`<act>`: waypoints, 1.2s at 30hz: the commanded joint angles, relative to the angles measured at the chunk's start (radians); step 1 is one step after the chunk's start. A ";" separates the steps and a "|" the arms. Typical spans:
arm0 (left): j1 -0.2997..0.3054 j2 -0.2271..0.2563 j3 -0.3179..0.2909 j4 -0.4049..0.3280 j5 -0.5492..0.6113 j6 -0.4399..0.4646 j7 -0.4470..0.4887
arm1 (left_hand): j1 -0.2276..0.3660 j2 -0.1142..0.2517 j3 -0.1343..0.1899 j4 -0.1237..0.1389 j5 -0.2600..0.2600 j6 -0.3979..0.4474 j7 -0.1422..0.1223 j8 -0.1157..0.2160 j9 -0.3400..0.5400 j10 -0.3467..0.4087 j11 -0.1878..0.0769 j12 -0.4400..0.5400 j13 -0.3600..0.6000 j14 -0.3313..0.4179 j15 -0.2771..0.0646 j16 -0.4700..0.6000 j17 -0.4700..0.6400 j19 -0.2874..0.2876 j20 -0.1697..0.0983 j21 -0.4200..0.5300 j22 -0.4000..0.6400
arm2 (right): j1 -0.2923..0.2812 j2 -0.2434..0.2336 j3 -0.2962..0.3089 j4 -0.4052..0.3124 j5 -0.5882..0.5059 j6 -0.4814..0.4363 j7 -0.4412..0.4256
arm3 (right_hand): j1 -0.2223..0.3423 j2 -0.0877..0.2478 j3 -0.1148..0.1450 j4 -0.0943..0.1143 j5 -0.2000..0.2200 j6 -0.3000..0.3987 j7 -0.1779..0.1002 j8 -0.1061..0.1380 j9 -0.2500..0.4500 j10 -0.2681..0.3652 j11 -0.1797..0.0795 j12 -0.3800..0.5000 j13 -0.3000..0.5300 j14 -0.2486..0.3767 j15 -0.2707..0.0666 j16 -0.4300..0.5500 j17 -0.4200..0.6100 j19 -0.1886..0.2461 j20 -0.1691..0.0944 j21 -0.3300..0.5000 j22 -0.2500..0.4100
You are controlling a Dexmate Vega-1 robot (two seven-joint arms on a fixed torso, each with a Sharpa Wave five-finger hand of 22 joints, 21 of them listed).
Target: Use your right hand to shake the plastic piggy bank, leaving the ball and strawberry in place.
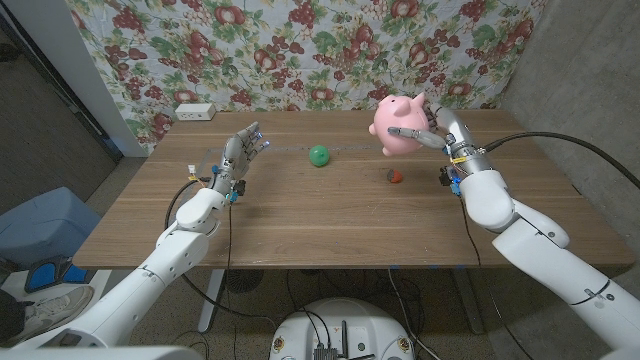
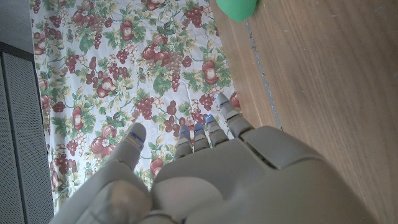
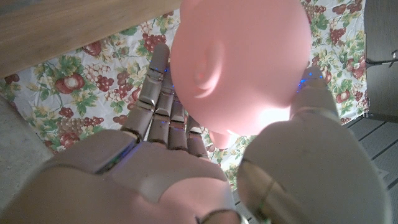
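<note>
Shaking is the step in hand: the pink piggy bank (image 1: 401, 124) is held lifted off the surface (image 1: 300, 215) by the right hand (image 1: 437, 132), its fingers (image 3: 163, 102) wrapped round the body. Short, quick strokes should be made high above the green ball (image 1: 318, 156) and the strawberry (image 1: 396, 176), both well clear below. The left hand (image 1: 240, 155) is kept apart, fingers spread, holding nothing.

My right hand (image 1: 432, 128) holds the piggy bank (image 1: 399, 124) above the table (image 1: 300, 220). The strawberry (image 1: 396, 177) lies just below it; the ball (image 1: 318, 156) lies left of it, my left hand (image 1: 240, 155) farther left.
</note>
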 commanded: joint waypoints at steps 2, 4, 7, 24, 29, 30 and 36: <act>0.002 -0.001 0.000 0.000 -0.002 0.003 0.001 | -0.010 0.036 0.003 -0.004 0.005 0.001 -0.004 0.003 0.004 -0.002 -0.003 0.002 0.004 0.008 -0.001 -0.004 0.003 0.007 -0.002 -0.003 0.005 | 0.048 -0.082 -0.030 -0.046 0.074 -0.115 0.074 | 0.049 0.153 0.352 -0.002 0.275 0.607 -0.130 0.059 0.165 0.468 -0.326 0.151 0.247 0.337 -0.393 0.116 0.492 -0.092 -0.083 0.007 0.000; 0.002 -0.001 0.000 0.001 0.000 0.002 0.002 | -0.010 0.036 0.003 -0.004 0.005 0.001 -0.004 0.003 0.004 -0.002 -0.003 0.002 0.004 0.007 -0.001 -0.004 0.003 0.008 -0.002 -0.004 0.005 | 0.046 -0.083 -0.032 -0.047 0.075 -0.115 0.058 | 0.050 0.153 0.351 -0.002 0.275 0.607 -0.131 0.059 0.166 0.467 -0.325 0.152 0.249 0.337 -0.393 0.116 0.492 -0.092 -0.083 0.008 0.000; 0.001 -0.002 0.001 0.003 0.000 0.000 0.001 | -0.010 0.036 0.003 -0.005 0.005 0.001 -0.004 0.004 0.004 -0.001 -0.003 0.002 0.004 0.008 -0.001 -0.003 0.003 0.008 -0.002 -0.005 0.005 | 0.038 -0.078 -0.038 -0.046 0.063 -0.107 0.017 | 0.049 0.154 0.351 -0.002 0.274 0.608 -0.130 0.059 0.164 0.465 -0.326 0.152 0.249 0.336 -0.393 0.117 0.492 -0.093 -0.083 0.010 -0.001; -0.005 -0.005 0.000 0.017 -0.005 -0.003 -0.007 | -0.009 0.036 0.003 -0.005 0.005 0.001 -0.005 0.003 0.004 -0.002 -0.004 0.002 0.004 0.009 -0.001 -0.004 0.003 0.010 -0.001 -0.012 0.005 | -0.017 0.034 -0.044 0.066 -0.030 0.124 -0.245 | 0.044 0.154 0.350 -0.003 0.270 0.607 -0.135 0.057 0.161 0.467 -0.330 0.153 0.246 0.334 -0.394 0.115 0.491 -0.099 -0.086 0.020 -0.002; -0.006 -0.006 -0.002 0.022 -0.007 -0.006 -0.009 | -0.009 0.036 0.003 -0.005 0.005 0.001 -0.005 0.003 0.004 -0.003 -0.003 0.002 0.004 0.008 0.000 -0.004 0.003 0.011 -0.001 -0.013 0.005 | -0.017 0.091 -0.053 0.115 -0.075 0.192 -0.336 | 0.043 0.154 0.350 -0.003 0.269 0.607 -0.136 0.058 0.162 0.466 -0.332 0.153 0.246 0.334 -0.394 0.114 0.490 -0.100 -0.085 0.022 -0.002; -0.006 -0.007 -0.002 0.023 -0.008 -0.007 -0.009 | -0.009 0.036 0.003 -0.005 0.005 0.001 -0.005 0.003 0.004 -0.003 -0.003 0.002 0.004 0.008 0.001 -0.004 0.003 0.011 -0.001 -0.014 0.005 | -0.016 0.105 -0.055 0.126 -0.086 0.207 -0.358 | 0.043 0.154 0.350 -0.003 0.269 0.607 -0.135 0.058 0.162 0.466 -0.331 0.153 0.246 0.334 -0.394 0.114 0.490 -0.100 -0.085 0.023 -0.002; -0.011 -0.008 -0.003 0.031 -0.011 -0.009 -0.014 | -0.009 0.036 0.003 -0.005 0.005 0.001 -0.005 0.003 0.004 -0.003 -0.003 0.002 0.004 0.008 0.000 -0.004 0.003 0.012 0.000 -0.015 0.005 | -0.009 0.176 -0.064 0.177 -0.138 0.266 -0.459 | 0.043 0.154 0.351 -0.004 0.268 0.606 -0.135 0.058 0.162 0.465 -0.330 0.154 0.247 0.333 -0.394 0.113 0.490 -0.103 -0.085 0.025 -0.002</act>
